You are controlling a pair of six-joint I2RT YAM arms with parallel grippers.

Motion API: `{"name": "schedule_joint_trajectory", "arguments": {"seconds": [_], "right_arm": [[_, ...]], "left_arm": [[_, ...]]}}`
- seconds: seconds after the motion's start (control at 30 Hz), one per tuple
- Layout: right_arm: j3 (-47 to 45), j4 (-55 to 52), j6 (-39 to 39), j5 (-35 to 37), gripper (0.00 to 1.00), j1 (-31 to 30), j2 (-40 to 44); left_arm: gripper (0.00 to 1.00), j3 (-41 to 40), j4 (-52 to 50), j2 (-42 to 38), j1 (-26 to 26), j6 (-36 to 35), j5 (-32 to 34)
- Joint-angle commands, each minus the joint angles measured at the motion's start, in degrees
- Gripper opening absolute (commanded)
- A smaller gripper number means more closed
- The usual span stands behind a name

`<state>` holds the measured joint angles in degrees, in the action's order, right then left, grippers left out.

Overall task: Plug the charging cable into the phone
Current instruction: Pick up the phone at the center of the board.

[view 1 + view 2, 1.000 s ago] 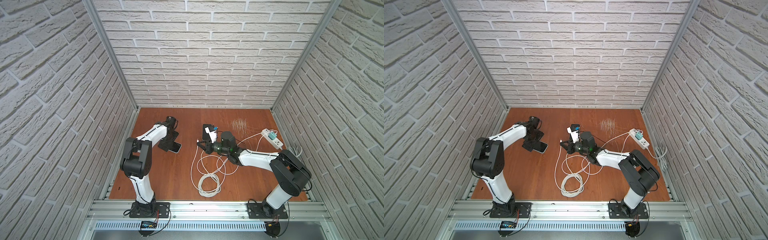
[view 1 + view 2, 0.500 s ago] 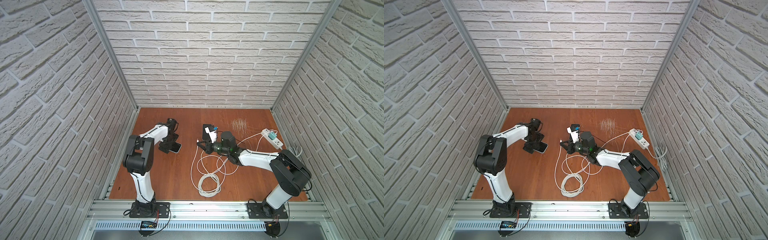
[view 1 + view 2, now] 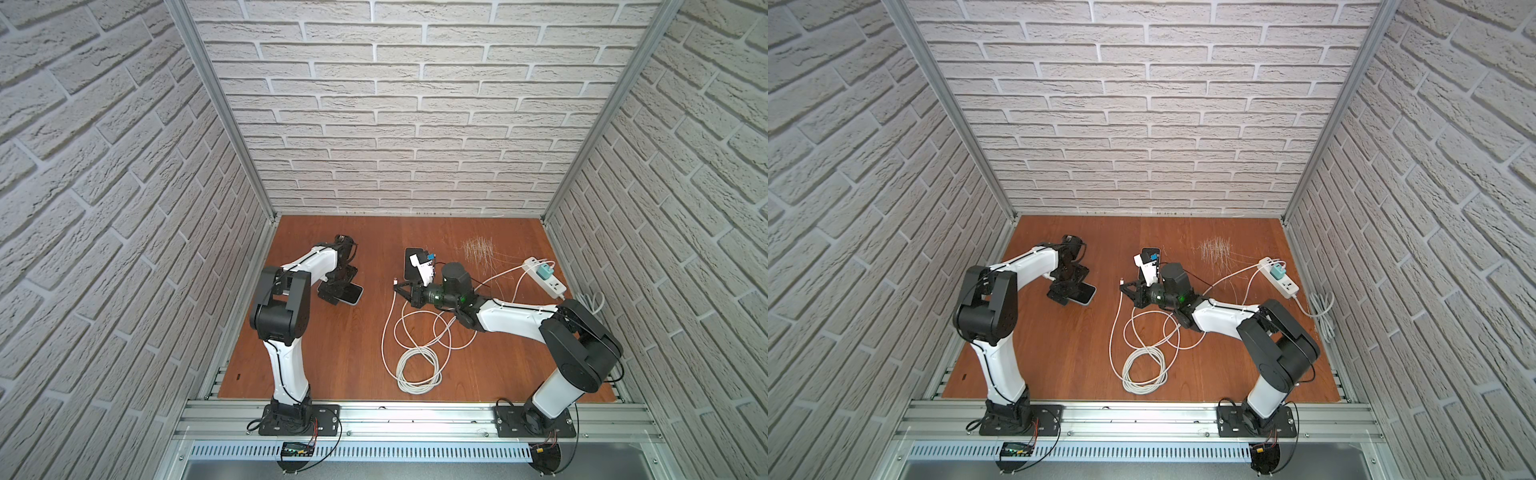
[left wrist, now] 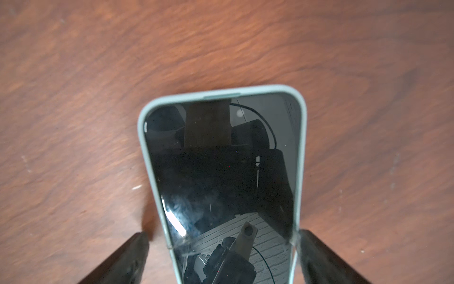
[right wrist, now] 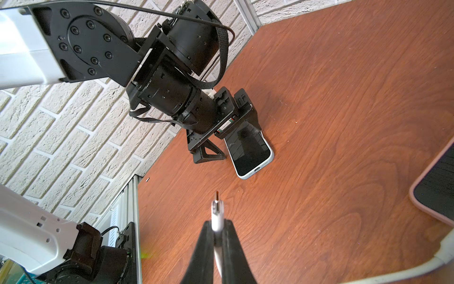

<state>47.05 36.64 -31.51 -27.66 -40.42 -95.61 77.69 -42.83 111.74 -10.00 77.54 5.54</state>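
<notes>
The phone [image 3: 348, 294] [image 3: 1084, 294] lies screen up in a pale blue-green case on the wooden table, left of centre. My left gripper [image 4: 223, 234] [image 3: 337, 291] is open and straddles it. One finger [image 4: 317, 255] is at the case edge, and a gap shows beside the other finger [image 4: 132, 255]. My right gripper [image 5: 218, 222] [image 3: 397, 285] is shut on the white plug [image 5: 217, 211] of the charging cable [image 3: 417, 365] [image 3: 1144, 368]. The plug's metal tip points toward the phone's port end [image 5: 256, 169], with bare table between them.
The cable loops and coils mid-table and runs to a teal charger [image 3: 543, 273] in a white power strip [image 3: 555, 286] at the right. A second phone in a pinkish case [image 5: 437, 186] [image 3: 411, 262] lies beside my right wrist. Brick walls enclose three sides.
The left arm's elbow has swung slightly to the right while its gripper stays at the phone. The right arm and plug have not moved.
</notes>
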Motion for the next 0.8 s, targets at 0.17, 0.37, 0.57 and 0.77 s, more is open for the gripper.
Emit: {"name": "schedule_joint_trajectory", "arguments": {"seconds": [0.17,0.37,0.57,0.77], "right_arm": [[-0.4,1.9,0.5,-0.9,0.03,0.0,1.1],[-0.2,1.9,0.5,-1.0,0.03,0.0,1.0],[-0.2,1.8,0.5,-1.1,0.03,0.0,1.0],[-0.2,1.8,0.6,-1.1,0.03,0.0,1.0]], "left_arm": [[0.98,0.4,-0.6,-0.8,0.7,-0.5,1.1],[0.98,-0.9,0.4,-3.3,0.6,-0.4,1.0],[0.98,-0.9,0.7,-3.6,0.6,-0.4,1.3],[0.98,0.1,0.1,-1.3,0.8,-0.3,1.1]]}}
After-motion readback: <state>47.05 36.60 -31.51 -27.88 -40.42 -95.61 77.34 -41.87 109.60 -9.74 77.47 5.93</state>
